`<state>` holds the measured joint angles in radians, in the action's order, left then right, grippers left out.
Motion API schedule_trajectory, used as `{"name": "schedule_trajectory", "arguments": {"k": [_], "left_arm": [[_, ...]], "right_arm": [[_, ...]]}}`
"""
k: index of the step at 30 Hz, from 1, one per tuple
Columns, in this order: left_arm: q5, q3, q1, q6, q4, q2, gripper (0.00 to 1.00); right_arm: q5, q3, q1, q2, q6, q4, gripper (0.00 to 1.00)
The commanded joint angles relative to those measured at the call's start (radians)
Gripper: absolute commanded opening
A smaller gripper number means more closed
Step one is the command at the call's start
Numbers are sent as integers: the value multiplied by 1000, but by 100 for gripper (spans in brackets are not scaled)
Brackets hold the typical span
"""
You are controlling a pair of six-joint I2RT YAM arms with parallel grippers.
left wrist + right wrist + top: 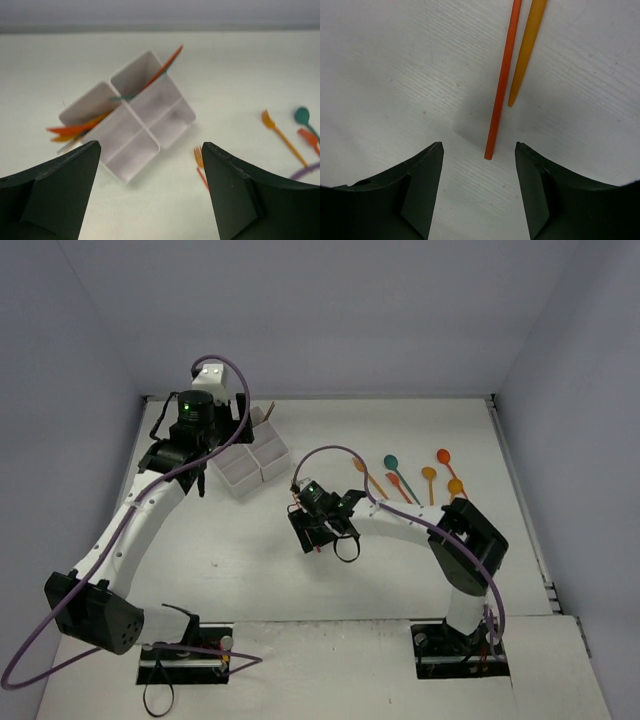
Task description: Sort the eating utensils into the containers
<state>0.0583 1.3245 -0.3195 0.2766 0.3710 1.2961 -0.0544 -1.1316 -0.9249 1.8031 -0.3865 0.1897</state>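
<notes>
Right end effector [478,146] agape; slim red handle [502,80] ahead.

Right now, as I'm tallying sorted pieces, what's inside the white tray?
Orange and red utensils lean out of one end compartment, orange and teal ones out of its neighbour; the other two look empty. The tray walls hide their lower ends.

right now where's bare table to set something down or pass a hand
Bare table lies front-centre, between the left base and right base, and at the back between tray and spoons. Crowded: around the tray, the spoons at right, and under the right gripper, over two handles.
</notes>
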Motion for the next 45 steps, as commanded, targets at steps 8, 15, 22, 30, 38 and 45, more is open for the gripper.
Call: {"name": "schedule_trajectory", "arguments": {"k": [8, 15, 22, 30, 38, 45], "left_arm": [[-34, -15, 2, 61, 87, -154, 80], [-53, -33, 2, 100, 101, -179, 80], [-72, -56, 2, 137, 121, -197, 80], [-207, -45, 2, 241, 116, -179, 81], [-366, -23, 0, 372, 46, -164, 85], [-437, 14, -22, 423, -15, -122, 85]], "right_arm": [[129, -100, -23, 96, -41, 67, 44], [156, -134, -53, 151, -40, 119, 23], [137, -167, -85, 157, -5, 137, 0], [184, -197, -100, -12, 24, 91, 0], [235, -126, -99, -282, 36, -44, 0], [240, -58, -98, -418, 50, -161, 0]]}}
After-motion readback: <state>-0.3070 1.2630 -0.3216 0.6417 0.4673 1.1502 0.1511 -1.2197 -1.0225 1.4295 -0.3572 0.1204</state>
